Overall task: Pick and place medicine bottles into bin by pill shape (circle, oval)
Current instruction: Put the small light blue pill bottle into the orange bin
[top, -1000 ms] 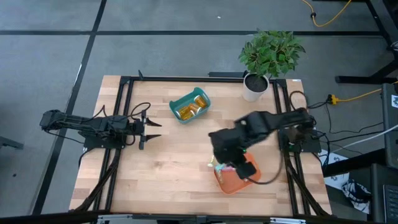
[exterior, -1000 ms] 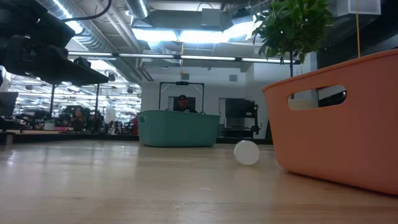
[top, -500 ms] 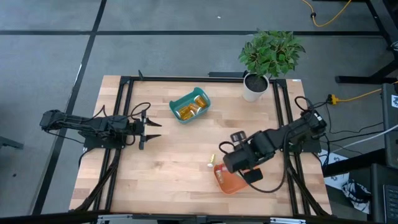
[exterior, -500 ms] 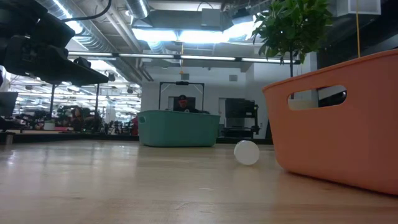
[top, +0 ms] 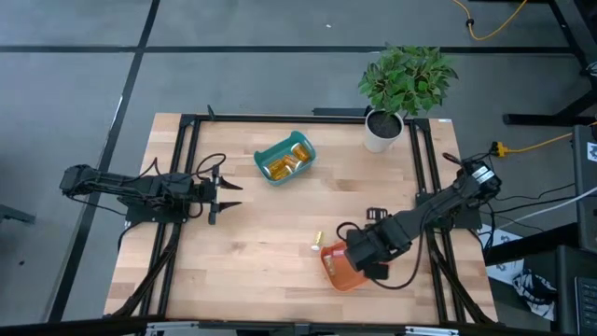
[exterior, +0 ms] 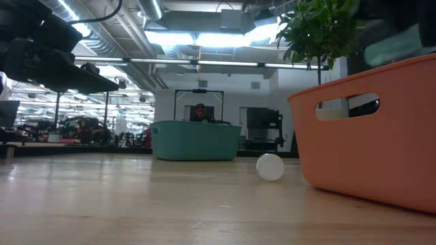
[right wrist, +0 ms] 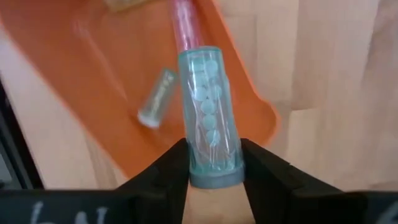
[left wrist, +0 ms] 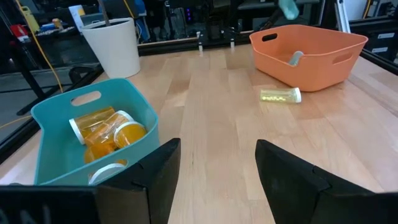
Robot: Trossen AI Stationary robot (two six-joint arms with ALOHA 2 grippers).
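White bottle cap on table, beside orange bin; teal bin behind.

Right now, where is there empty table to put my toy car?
Bare wood lies between the teal plastic bin and the orange plastic bin, and in front of the left claw. It is crowded by the orange bin: the right claw and a yellow bottle.

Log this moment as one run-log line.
right end effector: holds teal bottle over orange bin | left end effector: open, idle | yellow bottle: on table beside bin
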